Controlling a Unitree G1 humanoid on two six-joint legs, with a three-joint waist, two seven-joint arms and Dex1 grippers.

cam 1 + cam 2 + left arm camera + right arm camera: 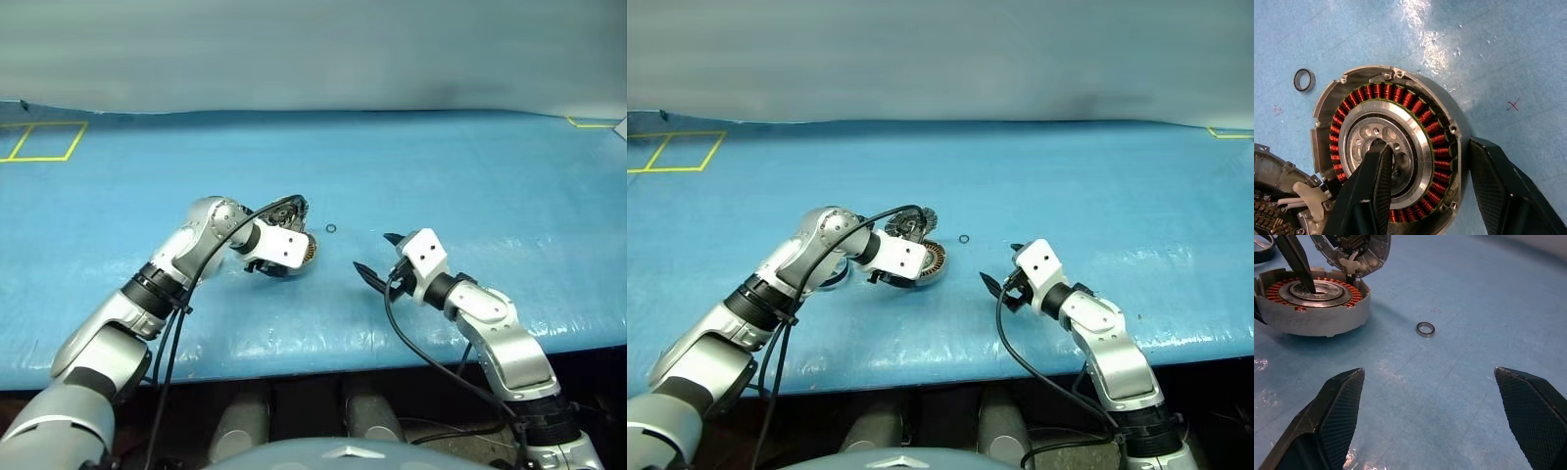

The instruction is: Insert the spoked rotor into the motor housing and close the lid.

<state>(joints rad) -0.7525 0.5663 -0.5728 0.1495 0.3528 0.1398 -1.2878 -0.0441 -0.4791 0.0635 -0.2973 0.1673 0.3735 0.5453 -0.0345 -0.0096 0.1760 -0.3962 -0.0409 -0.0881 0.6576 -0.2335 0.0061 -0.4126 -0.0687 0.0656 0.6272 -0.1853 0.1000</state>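
Blue sheeting [470, 166] at frame centre carries the motor housing [1396, 156], my left gripper [1425, 181] straddling its wall, so retreating could drag it; my right gripper [1430, 416] gapes empty.

- Both arms are made of shiny silver metal tubes with round joints.
- Black rings sit between the silver parts, like bands.
- Near each wrist there is a white boxy block with small dark dots on it.
- The left hand [287, 257] has two black fingers [1369, 191]. They are long and flat, and get thinner toward the tip.
- The right hand [375, 259] also has two black fingers [1337, 406]. Their inner sides have a tiny criss-cross pattern, like a net.
- A thin black cable loops over the left arm from the wrist and hangs down by the elbow.
- Another black cable curves down beside the right arm.
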